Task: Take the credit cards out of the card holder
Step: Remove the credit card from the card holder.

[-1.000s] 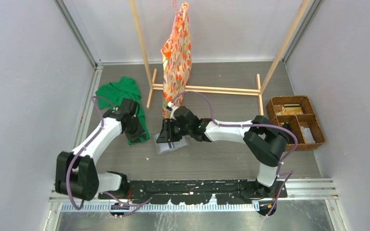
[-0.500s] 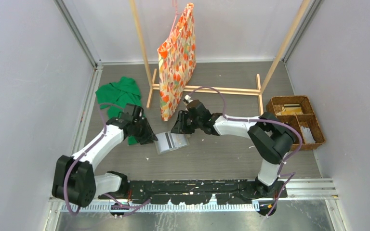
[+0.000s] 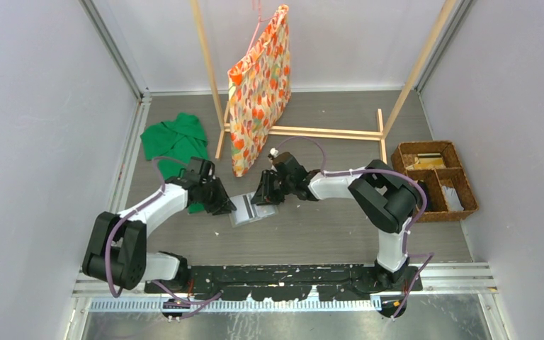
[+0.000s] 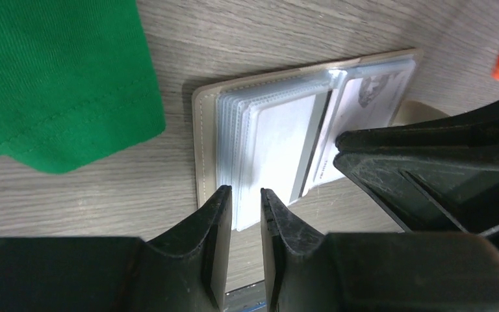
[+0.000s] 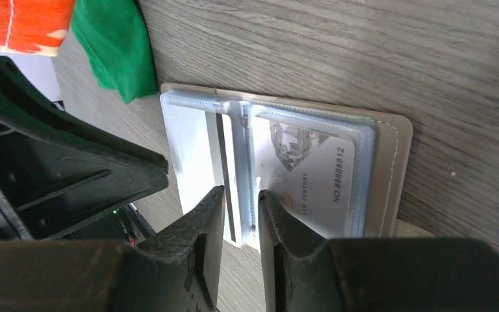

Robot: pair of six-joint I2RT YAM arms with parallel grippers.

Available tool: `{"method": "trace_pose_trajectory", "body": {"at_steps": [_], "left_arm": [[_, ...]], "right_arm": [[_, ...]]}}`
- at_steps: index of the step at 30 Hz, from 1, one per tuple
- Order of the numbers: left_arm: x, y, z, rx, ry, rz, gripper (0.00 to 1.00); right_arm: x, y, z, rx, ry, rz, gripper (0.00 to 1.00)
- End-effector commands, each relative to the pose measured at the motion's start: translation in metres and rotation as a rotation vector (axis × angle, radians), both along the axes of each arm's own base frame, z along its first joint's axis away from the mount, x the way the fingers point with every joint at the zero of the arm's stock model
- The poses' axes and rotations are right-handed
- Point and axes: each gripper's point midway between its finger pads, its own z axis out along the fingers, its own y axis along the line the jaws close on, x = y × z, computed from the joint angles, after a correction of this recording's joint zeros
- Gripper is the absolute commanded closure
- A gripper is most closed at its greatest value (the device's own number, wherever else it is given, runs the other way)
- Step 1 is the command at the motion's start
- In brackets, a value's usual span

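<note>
The wrist and top views show the left gripper (image 4: 245, 196) and right gripper (image 5: 240, 196) nearly together around clear sleeves (image 4: 273, 136); clamped, I cannot tell. The card holder (image 4: 204, 143) lies open.

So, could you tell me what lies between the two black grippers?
The open grey card holder with clear plastic pockets lies between the left gripper and right gripper, as the top view shows.

The card holder (image 4: 266, 130) lies open on the table (image 4: 299, 32) just ahead of the left gripper's (image 4: 245, 195) fingertips, its near edge reaching into the gap between them. A cloth (image 4: 52, 71) lies ahead to their left and the right gripper (image 4: 344, 153) sits to their right. From the right gripper's fingers (image 5: 286, 224), the holder's middle fold lies in line with their gap, with a card (image 5: 312, 172) pocketed to their right.
</note>
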Motion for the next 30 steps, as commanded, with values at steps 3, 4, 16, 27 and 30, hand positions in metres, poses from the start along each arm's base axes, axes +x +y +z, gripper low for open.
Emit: {"method": "trace_pose_trajectory", "body": {"at_steps": [3,4,16,27,30], "left_arm": [[0.014,-0.001,-0.007,0.023,-0.009,-0.004,0.76],[0.012,0.002,-0.011,0.037,0.003,-0.001,0.76],[0.005,0.005,-0.032,0.067,0.082,-0.008,0.77],[0.001,0.007,-0.040,0.087,0.109,-0.017,0.77],[0.002,0.007,-0.042,0.089,0.115,-0.017,0.77]], "right_arm": [[0.000,0.006,-0.001,0.039,0.013,0.005,0.69],[-0.001,0.006,-0.003,0.036,0.016,0.008,0.69],[-0.005,0.007,-0.008,0.062,0.031,0.001,0.70],[-0.009,0.009,-0.008,0.144,0.052,-0.003,0.81],[-0.009,0.007,-0.009,0.162,0.050,-0.019,0.80]]}}
